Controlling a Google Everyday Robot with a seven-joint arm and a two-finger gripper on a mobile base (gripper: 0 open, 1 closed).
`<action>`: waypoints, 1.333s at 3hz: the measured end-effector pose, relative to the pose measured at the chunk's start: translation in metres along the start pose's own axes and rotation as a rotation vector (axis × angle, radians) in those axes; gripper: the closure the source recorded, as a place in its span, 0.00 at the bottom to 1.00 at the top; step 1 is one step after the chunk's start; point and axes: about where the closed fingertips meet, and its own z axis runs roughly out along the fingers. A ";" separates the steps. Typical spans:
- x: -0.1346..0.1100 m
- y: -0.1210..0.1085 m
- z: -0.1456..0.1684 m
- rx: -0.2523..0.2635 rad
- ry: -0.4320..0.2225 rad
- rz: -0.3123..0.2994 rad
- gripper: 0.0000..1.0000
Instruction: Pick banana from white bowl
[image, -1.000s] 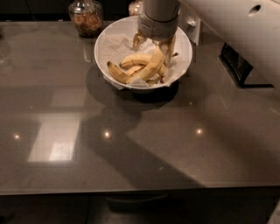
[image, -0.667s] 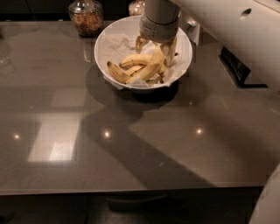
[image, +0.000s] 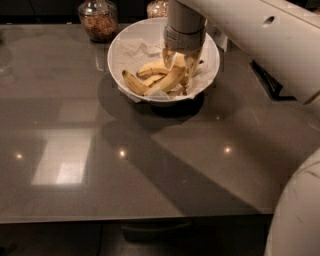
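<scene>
Gripper: gripper (image: 181, 62) is down inside the white bowl (image: 111, 61), over its right-hand half, hanging from a grey wrist cylinder.
Gripper state: cannot tell whether it is spread or pinching; its tip sits right at the far end of the banana (image: 167, 80).
Arm: white arm (image: 250, 35) comes in from the right edge and runs toward the far centre, over the bowl's right rim.
Banana: lies in the bowl, near-right of centre, slanting from near-left up to far-right, with its far end at the gripper tip.
Other bananas: a thinner one with a dark tip (image: 132, 82) lies at the left of the pile, and another (image: 152, 69) lies farther back; both are beside the banana, and where the pile overlaps I cannot tell which pieces touch.
Bowl lining: crumpled white paper (image: 137, 50) covers the inside, mostly bare at the far left.
Bowl position: far centre of the table (image: 150, 175), casting a dark shadow toward the near side.
Jars: glass jar (image: 99, 20) with brown contents stands far left of the bowl, just beside its rim; a second jar (image: 157, 7) is behind the bowl, partly cut off by the top edge.
Table surface: glossy grey-brown, with light reflections at the near left.
Right side: a flat dark object (image: 270, 82) lies on the table under the arm.
Near right corner: a rounded white part of the robot (image: 295, 215) fills the corner.
</scene>
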 end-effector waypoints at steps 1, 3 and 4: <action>-0.002 0.003 0.004 -0.007 -0.014 0.011 0.77; -0.010 0.005 -0.011 -0.014 -0.084 0.128 1.00; -0.008 0.009 -0.029 0.022 -0.142 0.231 1.00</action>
